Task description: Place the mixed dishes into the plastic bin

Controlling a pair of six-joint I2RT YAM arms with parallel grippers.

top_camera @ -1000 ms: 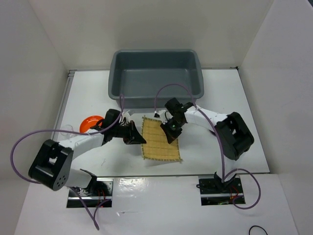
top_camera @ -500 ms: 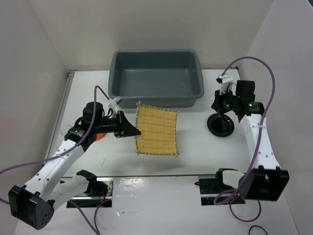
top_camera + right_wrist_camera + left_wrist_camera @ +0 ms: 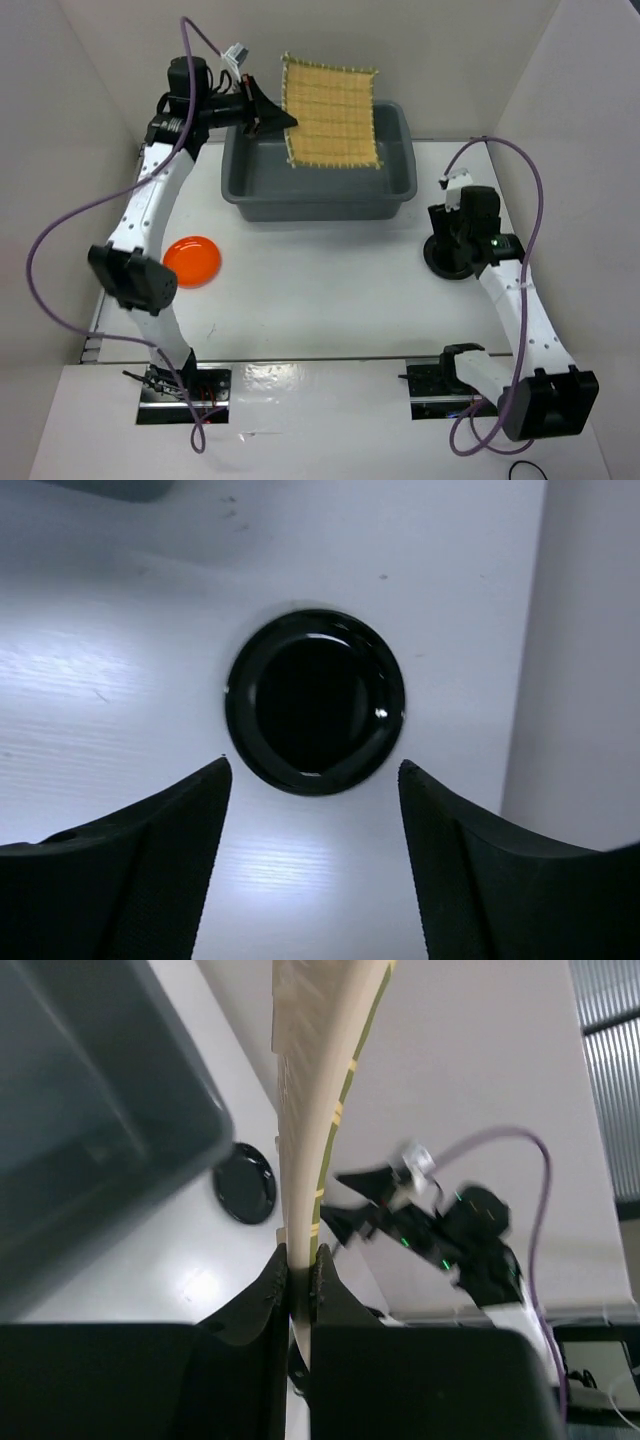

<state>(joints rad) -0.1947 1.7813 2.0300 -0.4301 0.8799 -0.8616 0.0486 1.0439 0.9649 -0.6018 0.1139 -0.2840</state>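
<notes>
Pinching the yellow woven mat point(image 3: 330, 112), the left gripper point(image 3: 278, 122) hangs over the bin point(image 3: 310, 205). The right gripper point(image 3: 313, 770) gapes empty above the black dish point(image 3: 315, 702).

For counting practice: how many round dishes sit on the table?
2: small round orange plate at left; round black shallow dish at right, beneath the right gripper. Others may be hidden.
</notes>
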